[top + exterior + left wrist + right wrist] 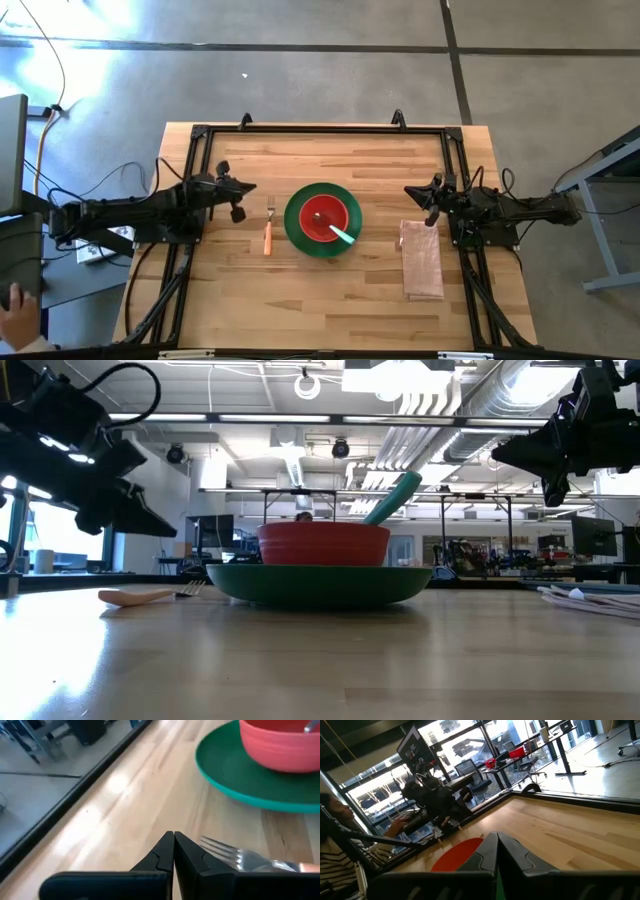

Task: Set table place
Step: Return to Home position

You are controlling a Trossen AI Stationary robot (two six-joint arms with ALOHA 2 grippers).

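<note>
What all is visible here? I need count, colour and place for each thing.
table: one, light wood, under everything.
plate: one, green, table centre.
bowl: one, red, on the plate.
spoon: one, teal, leaning in the bowl.
fork: one, orange-handled, left of plate.
napkin: one, pinkish-beige, right of plate.
person: one, striped top, beyond table's left side.
left gripper: one, dark, shut, beside the fork.
right gripper: one, dark, shut, by the napkin.
</note>
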